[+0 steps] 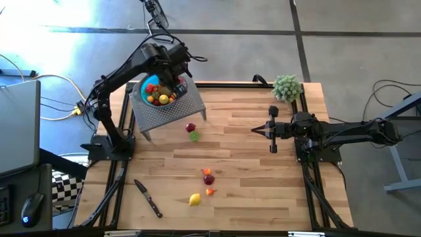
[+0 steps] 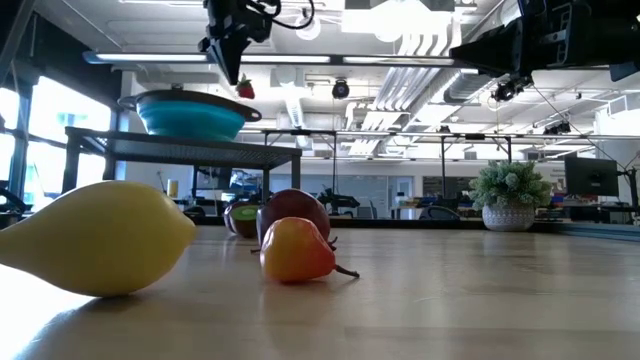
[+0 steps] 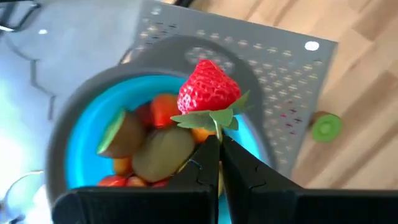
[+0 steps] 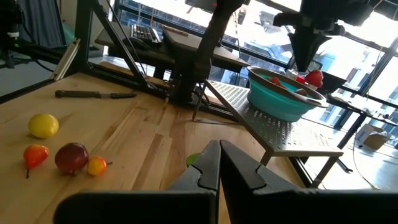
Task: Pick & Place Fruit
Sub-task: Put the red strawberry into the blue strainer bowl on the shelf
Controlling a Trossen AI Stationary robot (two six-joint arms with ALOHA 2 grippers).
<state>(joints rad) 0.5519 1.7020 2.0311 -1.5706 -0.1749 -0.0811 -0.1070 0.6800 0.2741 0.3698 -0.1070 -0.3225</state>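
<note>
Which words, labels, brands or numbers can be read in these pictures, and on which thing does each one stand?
None: no text can be read in any view.
The teal bowl, the knife and the metal stand carry no visible print.
The screens in the room behind the table in the low view are too small to read.

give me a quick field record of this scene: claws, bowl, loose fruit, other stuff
left claw: shut on a strawberry by its green leaves, above the bowl
right claw: shut, empty, hanging over the table's right side
bowl: teal, on a grey perforated stand, already holding several fruits
loose fruit near stand: a dark red one and a green one
loose fruit nearer front: a lemon, a maroon fruit, two small orange-red ones
knife: on the table, front left
plant: at the back right corner
</note>
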